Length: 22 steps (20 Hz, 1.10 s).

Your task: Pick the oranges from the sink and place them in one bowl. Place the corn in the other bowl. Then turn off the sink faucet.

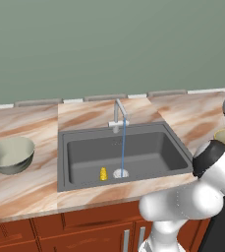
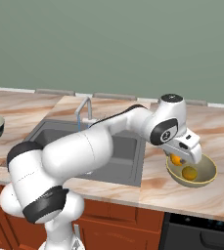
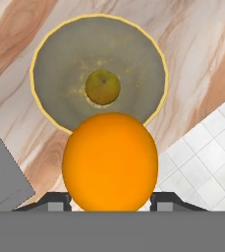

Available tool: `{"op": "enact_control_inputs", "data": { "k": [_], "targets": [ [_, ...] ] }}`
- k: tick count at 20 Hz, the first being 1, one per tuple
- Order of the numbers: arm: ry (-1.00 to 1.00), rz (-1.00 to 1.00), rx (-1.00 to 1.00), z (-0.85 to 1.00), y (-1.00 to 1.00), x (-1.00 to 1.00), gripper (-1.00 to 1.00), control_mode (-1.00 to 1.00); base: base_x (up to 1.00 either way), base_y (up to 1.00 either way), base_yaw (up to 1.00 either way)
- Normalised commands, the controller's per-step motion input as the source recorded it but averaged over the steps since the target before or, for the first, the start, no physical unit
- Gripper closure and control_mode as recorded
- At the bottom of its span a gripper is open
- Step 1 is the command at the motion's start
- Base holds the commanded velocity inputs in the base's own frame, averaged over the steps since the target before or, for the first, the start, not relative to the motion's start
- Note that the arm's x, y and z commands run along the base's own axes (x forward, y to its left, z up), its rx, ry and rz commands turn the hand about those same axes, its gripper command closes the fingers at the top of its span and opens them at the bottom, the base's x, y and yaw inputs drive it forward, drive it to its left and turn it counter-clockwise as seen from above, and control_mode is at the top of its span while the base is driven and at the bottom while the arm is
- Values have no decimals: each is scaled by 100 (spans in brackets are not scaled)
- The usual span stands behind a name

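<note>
Orange point(image 3: 110, 162) fills our near view, clamped between our gripper point(image 2: 178, 158) jaws just above the olive bowl point(image 2: 209, 178) | second orange point(image 3: 102, 87) sits dead centre inside | we'd let go over bare bowl floor beside it | rim near counter edge, open room above | corn point(image 1: 103, 173) waits in the sink point(image 1: 84, 157), far from bowl

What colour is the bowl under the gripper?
Olive-khaki with a yellowish rim, clearest in the hand view.

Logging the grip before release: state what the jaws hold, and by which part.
A round bright-orange fruit, pinched across its sides between the jaws, above the olive-khaki bowl that already contains another orange.
</note>
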Motion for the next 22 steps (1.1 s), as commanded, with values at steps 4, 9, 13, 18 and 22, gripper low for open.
{"op": "enact_control_inputs", "data": {
  "k": [4, 9, 13, 18, 22],
  "targets": [
    [0, -1, 0, -1, -23, 11, 100, -100, 0, 0, 0],
    [0, 0, 0, -4, -10, 19, 100, -100, 0, 0, 0],
    [0, 0, 0, -18, -1, 10, 100, -100, 0, 0, 0],
    [-2, 0, 0, -37, -1, 13, 100, -100, 0, 0, 0],
    [-3, 0, 0, -34, 0, 19, 100, -100, 0, 0, 0]
  ]
}}
